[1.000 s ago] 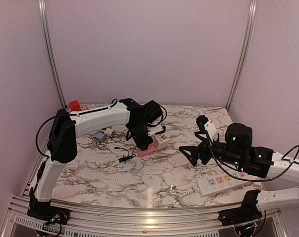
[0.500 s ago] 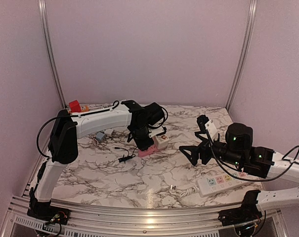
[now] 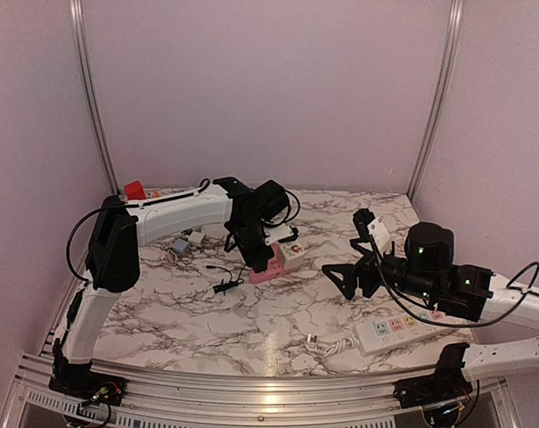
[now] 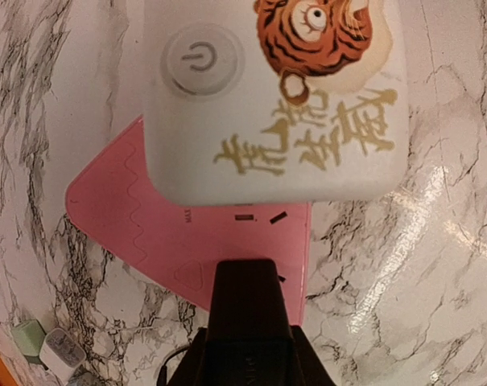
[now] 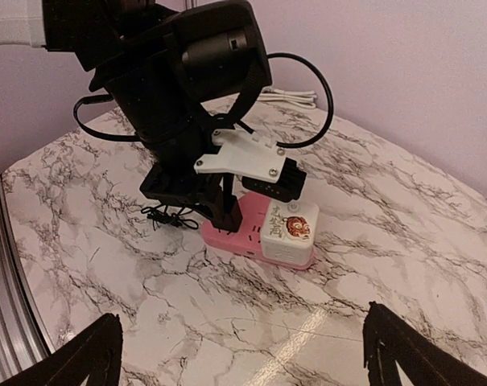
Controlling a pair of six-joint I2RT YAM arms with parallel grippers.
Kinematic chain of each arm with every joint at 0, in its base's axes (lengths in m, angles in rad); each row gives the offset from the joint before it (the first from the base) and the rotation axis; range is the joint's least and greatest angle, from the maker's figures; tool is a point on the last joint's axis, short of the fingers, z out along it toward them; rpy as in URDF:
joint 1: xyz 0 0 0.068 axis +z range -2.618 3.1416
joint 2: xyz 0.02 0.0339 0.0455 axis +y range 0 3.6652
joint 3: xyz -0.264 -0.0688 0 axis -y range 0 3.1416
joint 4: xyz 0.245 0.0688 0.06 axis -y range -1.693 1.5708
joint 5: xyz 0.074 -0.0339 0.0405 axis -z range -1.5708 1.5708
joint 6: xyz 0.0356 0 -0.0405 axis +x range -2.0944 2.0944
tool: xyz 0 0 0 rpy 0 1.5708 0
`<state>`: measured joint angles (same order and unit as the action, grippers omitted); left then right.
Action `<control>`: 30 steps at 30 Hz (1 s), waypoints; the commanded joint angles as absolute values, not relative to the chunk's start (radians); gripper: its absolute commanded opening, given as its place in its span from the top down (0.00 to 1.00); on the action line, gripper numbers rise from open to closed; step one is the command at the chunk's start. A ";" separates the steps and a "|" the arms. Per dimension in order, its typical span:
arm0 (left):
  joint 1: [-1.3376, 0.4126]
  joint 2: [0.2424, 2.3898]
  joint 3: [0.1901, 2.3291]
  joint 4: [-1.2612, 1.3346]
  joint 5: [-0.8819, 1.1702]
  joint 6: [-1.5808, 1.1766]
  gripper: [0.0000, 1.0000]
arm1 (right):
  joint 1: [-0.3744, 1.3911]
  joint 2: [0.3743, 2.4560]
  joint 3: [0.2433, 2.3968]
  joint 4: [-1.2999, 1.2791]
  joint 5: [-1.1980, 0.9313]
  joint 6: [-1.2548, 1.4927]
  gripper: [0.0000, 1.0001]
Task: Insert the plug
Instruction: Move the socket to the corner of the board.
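left gripper [image 3: 255, 253] pinching plug [image 4: 245, 314] is over pink strip [image 4: 130, 233]; still aligning, not seated. right gripper [image 5: 241, 322] spread, idle.

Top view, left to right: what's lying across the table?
red object → small adapters → black cable → pink power strip → right gripper → white power strip

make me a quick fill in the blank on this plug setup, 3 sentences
1. The flat plastic power strip under the white tiger-print adapter is ___.
2. The right pincer stands ___.
3. The left pincer is shut on a black ___.
Missing: pink; open; plug
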<state>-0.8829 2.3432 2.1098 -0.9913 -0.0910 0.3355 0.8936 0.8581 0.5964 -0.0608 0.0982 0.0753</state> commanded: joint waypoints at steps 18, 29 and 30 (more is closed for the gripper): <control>-0.856 2.253 1.981 -1.036 -0.112 0.144 1.00 | 0.888 0.837 0.587 -0.028 0.096 0.095 0.01; -0.755 2.071 1.891 -0.942 -0.178 0.043 1.00 | 0.889 0.811 0.568 -0.021 0.092 0.095 0.02; -0.742 2.056 1.882 -0.936 -0.179 0.030 1.00 | 0.889 0.812 0.566 -0.020 0.090 0.095 0.02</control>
